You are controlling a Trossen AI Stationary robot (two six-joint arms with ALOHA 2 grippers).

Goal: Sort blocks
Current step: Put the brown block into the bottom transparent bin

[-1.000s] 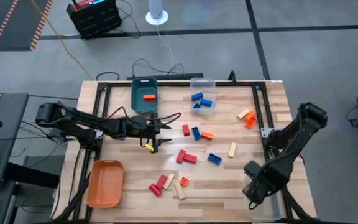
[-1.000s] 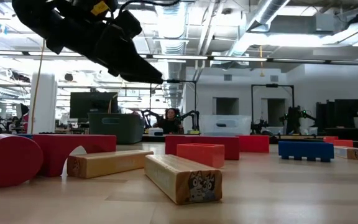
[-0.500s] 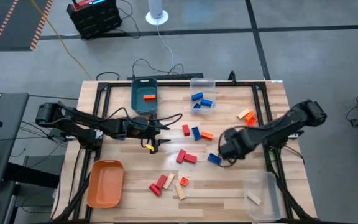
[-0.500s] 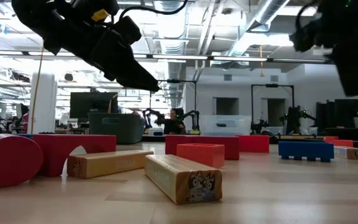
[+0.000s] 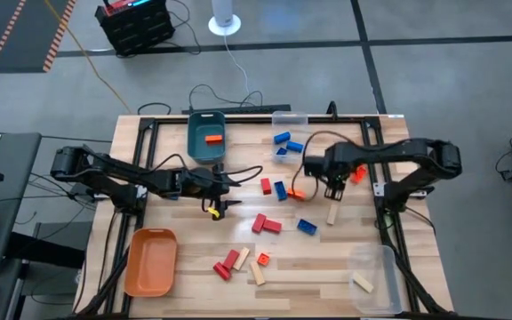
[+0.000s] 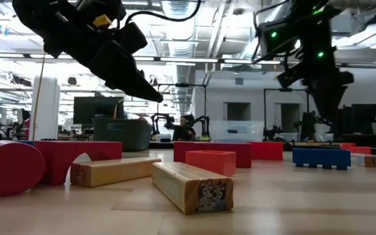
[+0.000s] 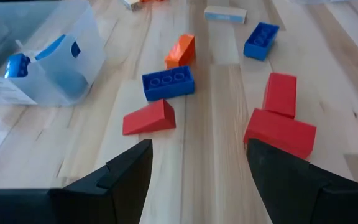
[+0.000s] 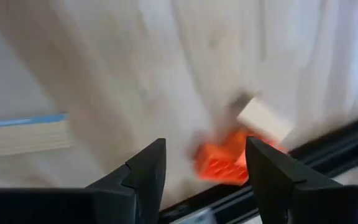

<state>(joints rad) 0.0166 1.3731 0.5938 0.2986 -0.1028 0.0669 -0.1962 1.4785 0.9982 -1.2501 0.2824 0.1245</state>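
Observation:
Red, blue, orange and natural wood blocks (image 5: 269, 222) lie scattered flat on the table. My left gripper (image 5: 235, 189) hangs open and empty over the table's left middle. In its wrist view my left gripper (image 7: 197, 155) faces a red wedge block (image 7: 149, 118), a blue block (image 7: 168, 83) and two red blocks (image 7: 280, 132). My right gripper (image 5: 332, 184) hovers open and empty above the table's right middle, near an orange block (image 5: 296, 193) and a wood block (image 5: 332, 213). The right wrist view, blurred, shows my right gripper (image 8: 204, 155) over an orange block (image 8: 222, 163) and a wood block (image 8: 263, 121).
A teal bin (image 5: 206, 147) at the far edge holds one orange block. A clear bin (image 5: 289, 118) stands far middle, with blue blocks (image 5: 288, 143) at its near side. An orange bin (image 5: 149, 260) sits near left. A second clear bin (image 5: 376, 267), near right, holds a wood block (image 5: 361, 283).
My right arm has swung from above the clear bin at the near right corner toward the far left. Its gripper now stands over the blocks at the table's right middle. The bin it covered now shows, with a wood block inside.

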